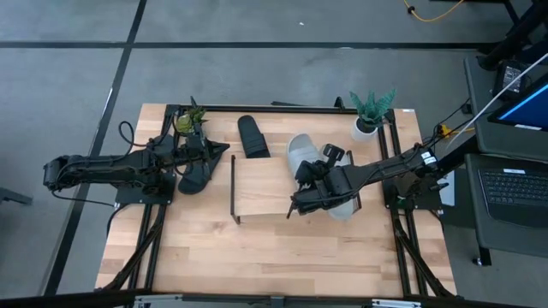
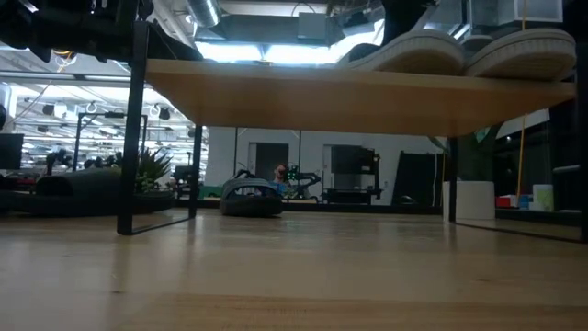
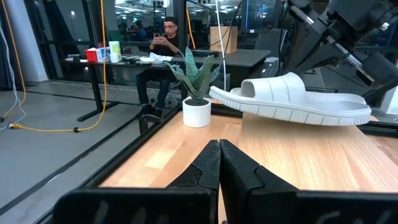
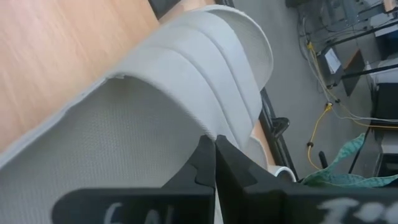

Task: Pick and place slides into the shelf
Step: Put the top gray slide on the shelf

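Item: slides, four, in two pairs.

Grey slide A (image 1: 301,154) lies on the shelf (image 1: 261,190), toward its right far part. Grey slide B (image 1: 344,205) lies at the shelf's right edge, under the right arm. Black slide A (image 1: 252,137) sits on the worktop (image 1: 274,257) just beyond the shelf's far edge. Black slide B (image 1: 195,175) lies on the worktop left of the shelf, under the left arm.

Right gripper (image 1: 295,205): fingers closed together, empty, hovering over the shelf against grey slide A's strap (contact cannot be confirmed).

Left gripper (image 1: 224,157): fingers closed, empty, above the worktop between black slide B and the shelf's left end frame.

Handling, judged: moulded foam, so probably light, springy rather than stiff, matte and not slippery, not fragile. Best hold is across the broad strap, which arches clear of the sole; the sole edge is the alternative.

Also present: two potted plants (image 1: 370,115) at the worktop's far corners.
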{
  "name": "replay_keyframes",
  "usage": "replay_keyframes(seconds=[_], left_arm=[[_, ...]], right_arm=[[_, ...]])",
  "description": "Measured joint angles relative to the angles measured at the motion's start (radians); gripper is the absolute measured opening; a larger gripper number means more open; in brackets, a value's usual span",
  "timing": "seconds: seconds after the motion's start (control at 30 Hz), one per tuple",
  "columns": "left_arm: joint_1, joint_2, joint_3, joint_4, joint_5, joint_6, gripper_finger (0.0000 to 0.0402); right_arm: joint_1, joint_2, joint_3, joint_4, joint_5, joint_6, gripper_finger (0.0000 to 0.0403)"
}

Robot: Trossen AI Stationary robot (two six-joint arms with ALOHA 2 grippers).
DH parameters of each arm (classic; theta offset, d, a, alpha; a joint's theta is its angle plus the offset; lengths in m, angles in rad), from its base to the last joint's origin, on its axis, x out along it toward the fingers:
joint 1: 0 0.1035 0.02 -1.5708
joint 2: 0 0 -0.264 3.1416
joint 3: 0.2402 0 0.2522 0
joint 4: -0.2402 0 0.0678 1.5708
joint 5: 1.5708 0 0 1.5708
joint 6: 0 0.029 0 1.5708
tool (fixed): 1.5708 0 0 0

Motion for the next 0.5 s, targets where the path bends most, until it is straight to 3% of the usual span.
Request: replay_keyframes(seconds=[0.5], left_arm=[[0.0,0.0,0.0,0.0,0.0,0.0,0.0]], right_arm=[[-0.002,0.0,0.0,0.0,-0.011,-0.03,0.0]])
